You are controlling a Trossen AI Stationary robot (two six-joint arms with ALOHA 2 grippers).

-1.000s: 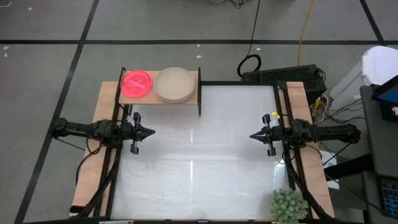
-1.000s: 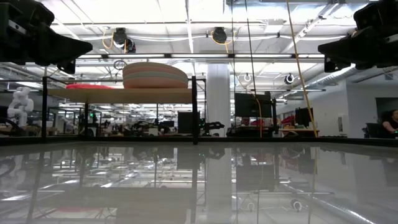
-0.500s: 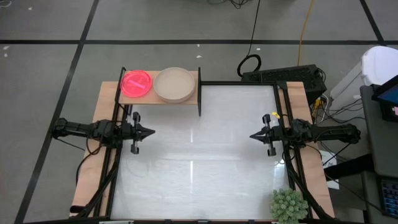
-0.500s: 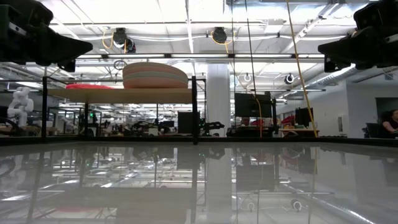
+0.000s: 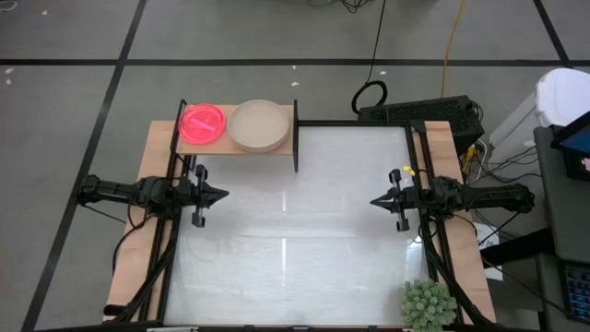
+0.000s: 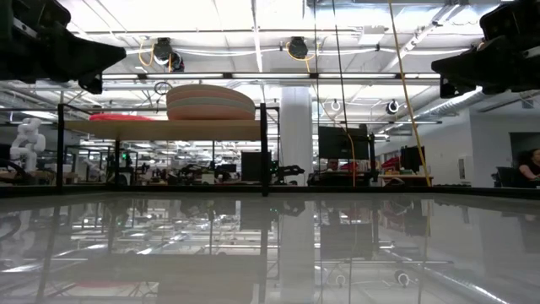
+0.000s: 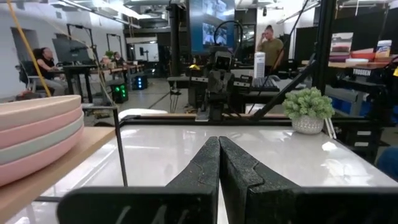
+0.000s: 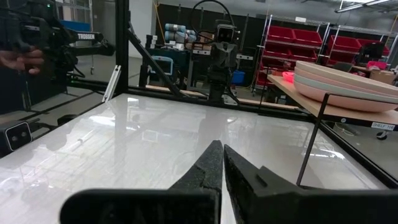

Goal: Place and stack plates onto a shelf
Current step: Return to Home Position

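Observation:
The shelf (image 5: pixel 286 143), a light-wood board on a black frame, stands at the table's far left corner. On it rest a stack of neon pink plates (image 5: pixel 203 124) and, to their right, a stack of larger beige, pink and grey plates (image 5: pixel 258 125) (image 7: pixel 34 134) (image 8: pixel 345 84). My left gripper (image 5: pixel 224 195) hovers shut at the table's left edge, pointing level toward the right. My right gripper (image 5: pixel 375 201) hovers shut at the right edge, pointing level toward the left. Neither touches anything.
A spiky green plant (image 5: pixel 428 302) in a white pot sits at the table's near right corner. The white tabletop (image 5: pixel 295 240) lies bare between the two grippers. Cables and a black box (image 5: pixel 419 112) lie beyond the far right corner. People are in the room beyond.

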